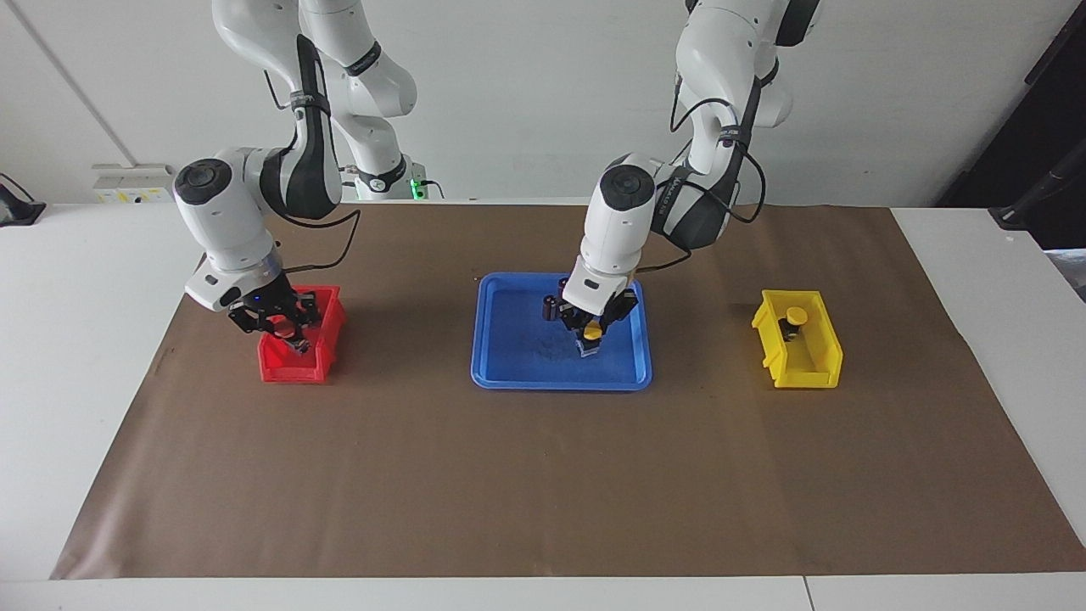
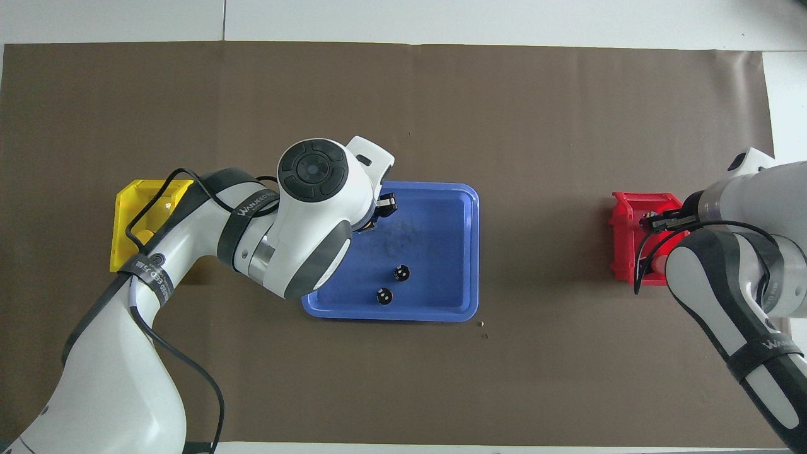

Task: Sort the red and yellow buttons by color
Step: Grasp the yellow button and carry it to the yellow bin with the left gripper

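My left gripper (image 1: 590, 339) is down in the blue tray (image 1: 509, 365), shut on a yellow button (image 1: 591, 329) low over the tray floor. In the overhead view the left arm's wrist hides this button. Another yellow button (image 1: 795, 316) stands in the yellow bin (image 1: 802, 365). My right gripper (image 1: 288, 333) is down inside the red bin (image 1: 293, 367), where something red (image 1: 281, 322) shows at the gripper. The overhead view shows the right gripper (image 2: 656, 222) in the red bin (image 2: 621, 236). Another red button shows in the red bin.
Two small dark cylinders with silvery tops (image 2: 401, 273) (image 2: 384, 296) stand in the tray near its edge closest to the robots. The yellow bin (image 2: 126, 217) is at the left arm's end of the brown mat (image 1: 543, 484), the red bin at the right arm's end.
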Motion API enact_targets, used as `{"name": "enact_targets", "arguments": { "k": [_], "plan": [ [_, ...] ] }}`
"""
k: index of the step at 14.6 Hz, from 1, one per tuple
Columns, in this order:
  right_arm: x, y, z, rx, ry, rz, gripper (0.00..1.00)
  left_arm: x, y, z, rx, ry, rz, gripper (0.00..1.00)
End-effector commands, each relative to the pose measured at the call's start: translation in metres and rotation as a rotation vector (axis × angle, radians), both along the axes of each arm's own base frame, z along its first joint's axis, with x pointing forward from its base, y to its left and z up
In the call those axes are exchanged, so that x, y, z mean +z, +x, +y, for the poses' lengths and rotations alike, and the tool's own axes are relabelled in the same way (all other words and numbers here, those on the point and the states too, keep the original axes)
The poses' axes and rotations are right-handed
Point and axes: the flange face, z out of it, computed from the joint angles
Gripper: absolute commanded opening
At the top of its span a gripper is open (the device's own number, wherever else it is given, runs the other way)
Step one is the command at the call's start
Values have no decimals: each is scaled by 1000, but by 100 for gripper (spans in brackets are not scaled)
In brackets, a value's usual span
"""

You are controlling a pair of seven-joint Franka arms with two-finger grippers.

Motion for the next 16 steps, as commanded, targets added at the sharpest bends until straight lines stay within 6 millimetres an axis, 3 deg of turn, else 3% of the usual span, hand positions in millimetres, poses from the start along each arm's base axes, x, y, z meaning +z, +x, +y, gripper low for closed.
{"name": "enact_targets", "arguments": {
  "k": [1,4,6,7,9,13,16],
  "plan": [
    [-4,-11,-1,13,7,-31,13,66,20,87,-63,10,49,2],
    [-7,-12,1,16,6,-39,15,93,55,211,-143,1,83,3],
    [-5,-11,1,18,6,-36,43,95,67,277,-184,-12,84,3],
    [-4,-10,0,18,7,-28,71,92,69,291,-190,-10,77,3],
    [12,-2,-3,13,8,-1,100,83,71,327,-170,-11,49,2],
    [84,20,3,14,8,57,100,39,50,338,-184,-6,-16,2],
    [168,22,3,-7,5,62,100,28,52,346,-210,-5,-22,2]
  ]
}}
